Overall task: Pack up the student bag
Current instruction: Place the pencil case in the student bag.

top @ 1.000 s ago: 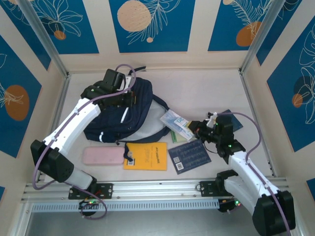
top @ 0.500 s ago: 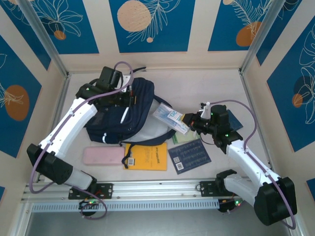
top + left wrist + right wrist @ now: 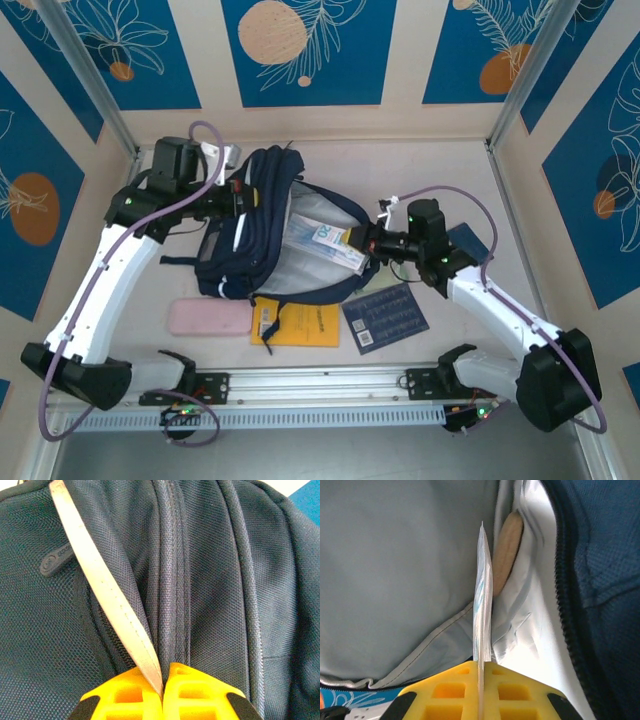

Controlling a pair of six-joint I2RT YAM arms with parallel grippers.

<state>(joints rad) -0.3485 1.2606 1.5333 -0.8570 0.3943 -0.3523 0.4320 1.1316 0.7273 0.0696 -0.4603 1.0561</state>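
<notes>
The student bag (image 3: 225, 255), navy with a pale grey lining (image 3: 300, 275), lies left of centre with its main mouth pulled wide. My left gripper (image 3: 240, 196) is shut on the bag's outer front panel. The left wrist view shows its yellow fingers (image 3: 125, 695) pinching a white-grey strip (image 3: 95, 575) and navy fabric (image 3: 220, 580). My right gripper (image 3: 366, 240) is shut on a flat clear packet (image 3: 325, 240) with blue print, which lies across the bag's mouth. The right wrist view shows that packet (image 3: 481, 605) edge on between the fingertips, with the grey lining (image 3: 395, 570) behind it.
In front of the bag lie a pink case (image 3: 208, 317), a yellow booklet (image 3: 308, 326) and a dark blue printed card (image 3: 386, 318). Another dark blue item (image 3: 470, 243) lies behind the right arm. Walls close the table in at the back and on both sides.
The left gripper has drawn the bag's front panel back and to the left, opening the mouth wide. The right gripper has carried the packet leftward from the table into that opening.
</notes>
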